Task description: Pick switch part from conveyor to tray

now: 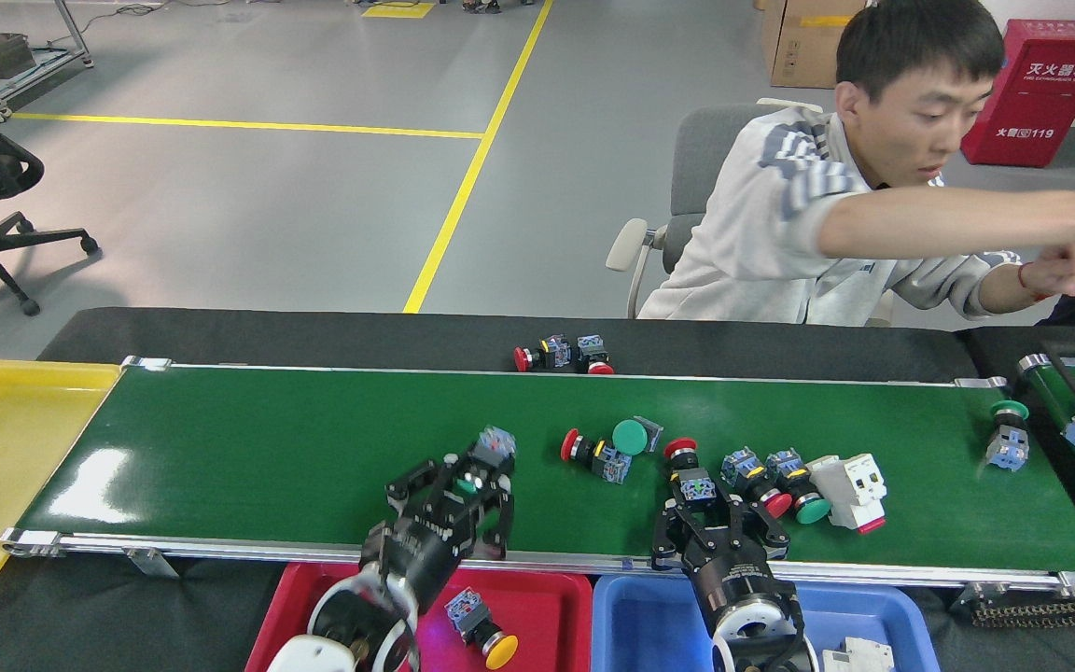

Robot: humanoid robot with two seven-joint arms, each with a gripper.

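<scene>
Head view: left gripper clamped on a green-capped switch over the belt

Left gripper (465, 485) has its fingers closed around a switch part (491, 450) with a green cap and blue-grey body, held just above the near half of the conveyor (248, 448). At its 6 o'clock sits the red tray (537, 597), where a yellow-capped switch (480, 630) already lies.

Right gripper (719, 523) hangs at the conveyor's near rail, fingers at a red-capped switch (687, 471) lying at its 12 o'clock; whether they touch it, I cannot tell. At 1 o'clock from it, two more switches (775, 481) lie touching a white breaker block (850, 490). At 10 o'clock, a red switch and a green one (607, 446) lie bunched together. Directly below the right gripper is the blue tray (640, 616).

Far right on the belt, a lone green-topped switch (1007, 434) lies on its side. A person (780, 252) sits behind the table, arm stretched out to the right.
</scene>
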